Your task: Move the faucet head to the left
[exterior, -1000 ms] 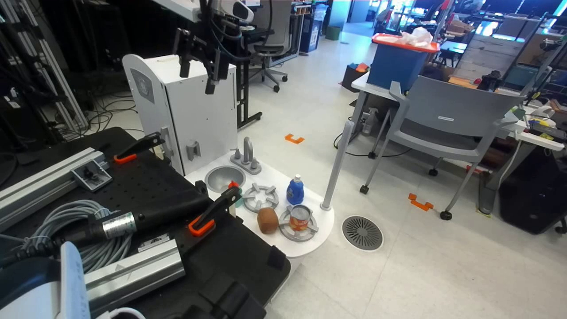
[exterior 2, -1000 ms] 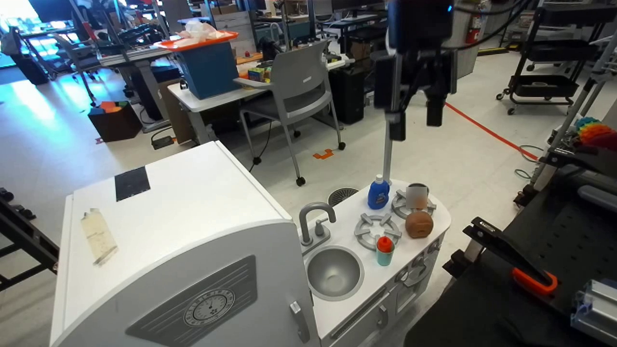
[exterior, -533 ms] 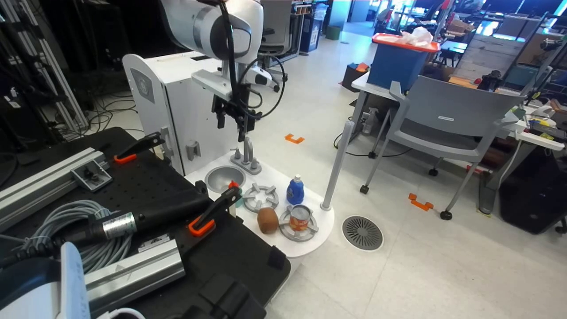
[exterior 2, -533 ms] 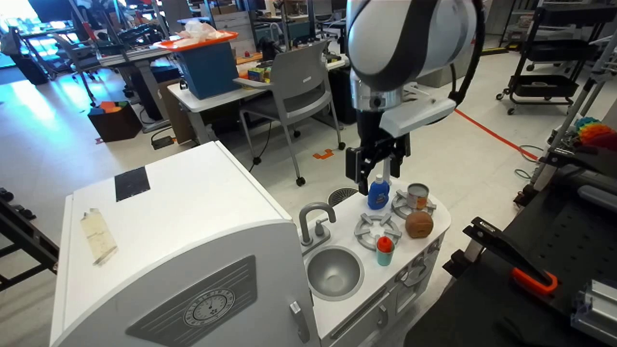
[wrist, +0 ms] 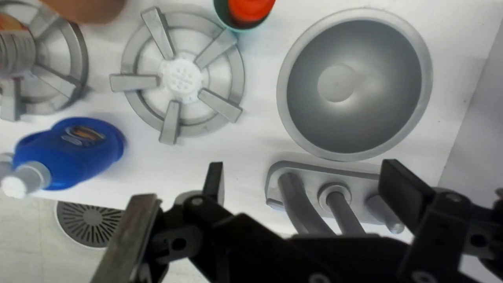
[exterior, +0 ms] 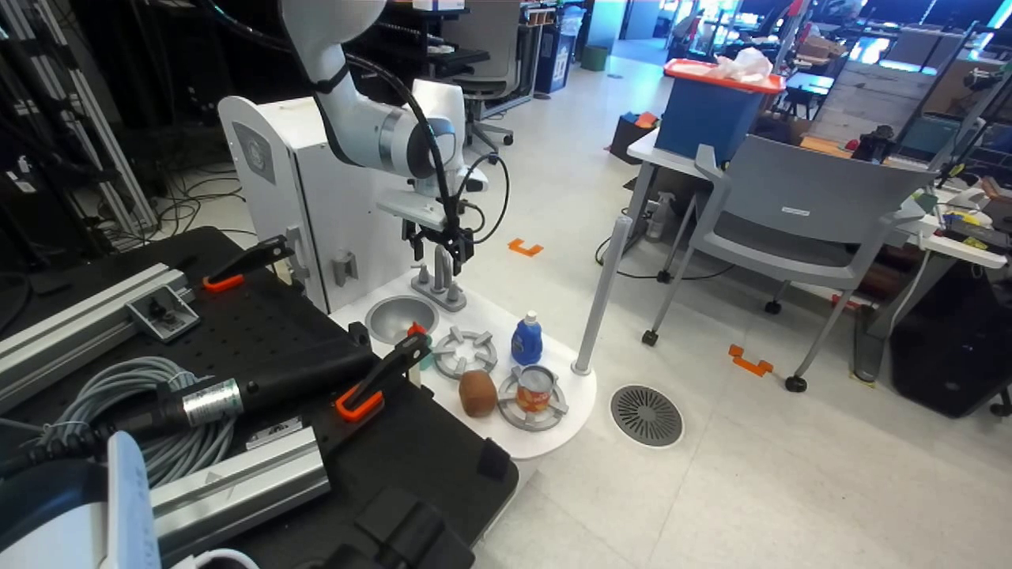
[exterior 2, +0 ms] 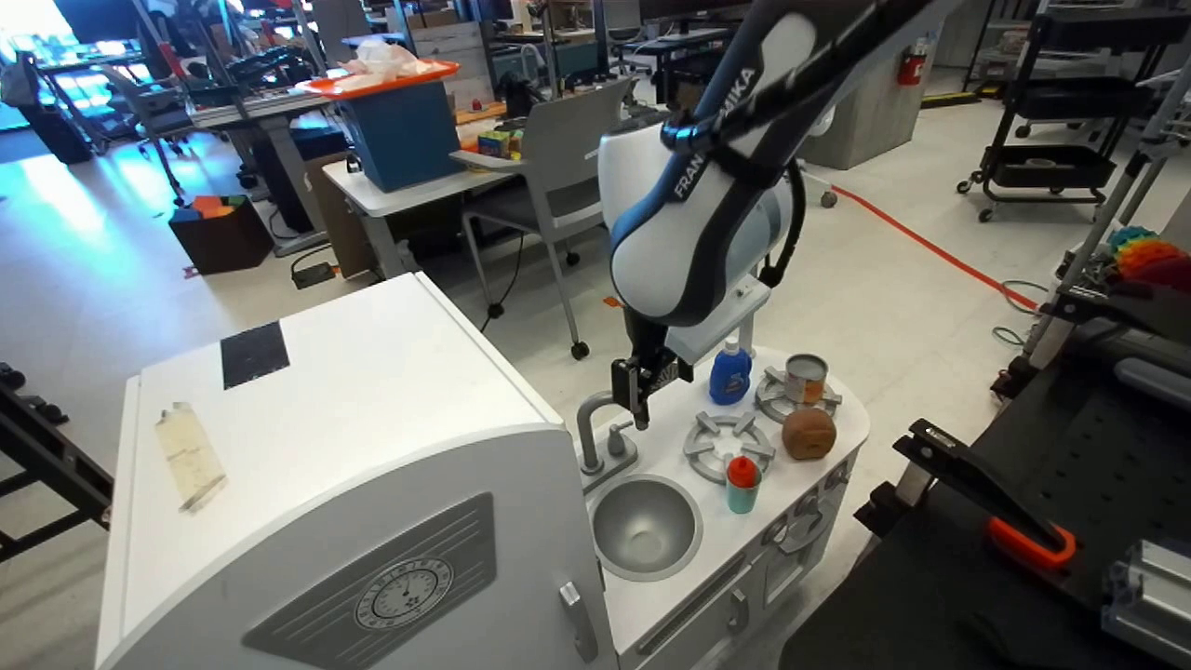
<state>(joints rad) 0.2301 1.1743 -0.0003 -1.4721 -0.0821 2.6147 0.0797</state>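
Note:
The faucet head, a grey curved spout, stands upright behind the sink in both exterior views (exterior: 445, 270) (exterior 2: 587, 437). In the wrist view its curved pipe (wrist: 301, 208) runs down between the open fingers, and its top is hidden behind the gripper body. My gripper (exterior: 437, 261) is open and points down over the faucet. In the wrist view the gripper (wrist: 302, 173) has one finger on each side of the faucet, with a gap beside the curved pipe. The right finger (wrist: 404, 188) overlaps a grey handle (wrist: 385, 210) in the picture; contact cannot be told.
A tall white box (exterior 2: 372, 372) stands right beside the faucet. The grey sink bowl (wrist: 353, 86) lies in front of it. A blue bottle (wrist: 70, 153), stove rings (wrist: 232, 78), a can (exterior: 535, 389), a brown object (exterior: 478, 393) and a teal cup (exterior 2: 742, 498) share the counter.
The arm has come down from high above the counter and moved over to the faucet, with the gripper lowering around it. The faucet and the counter objects have not visibly moved.

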